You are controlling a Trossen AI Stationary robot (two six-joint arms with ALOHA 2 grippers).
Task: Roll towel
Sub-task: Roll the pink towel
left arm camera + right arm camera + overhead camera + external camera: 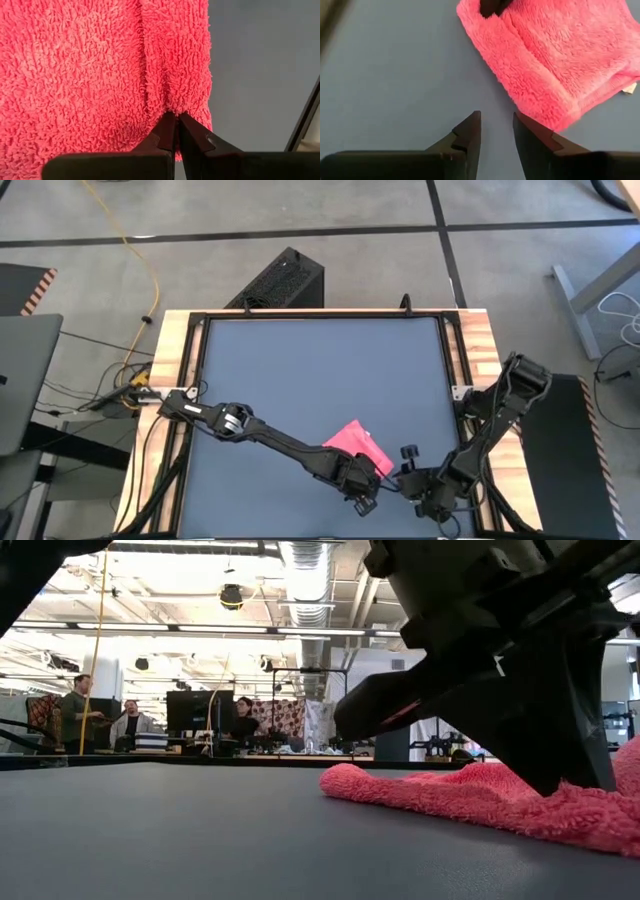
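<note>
I have the towel (356, 442) lying on the counter (300, 370), near the front edge and right of centre. It is a thin, fluffy pink cloth, so I judge it light, limp and grippy, not slippery: it will sag and bunch wherever I lift it, and nothing about it can break. A fold or ridge runs across it, so it does not lie fully flat.

My left gripper (177, 120) is pressed together on the towel's near edge, pinching a small tuck of pile at the ridge. My right gripper (496, 125) hovers over bare counter just beside the towel's right corner, fingers partly spread with nothing between them.

For rolling, I would take hold along 1 edge at 2 points, since a single pinch will only drag the towel into a wad.
</note>
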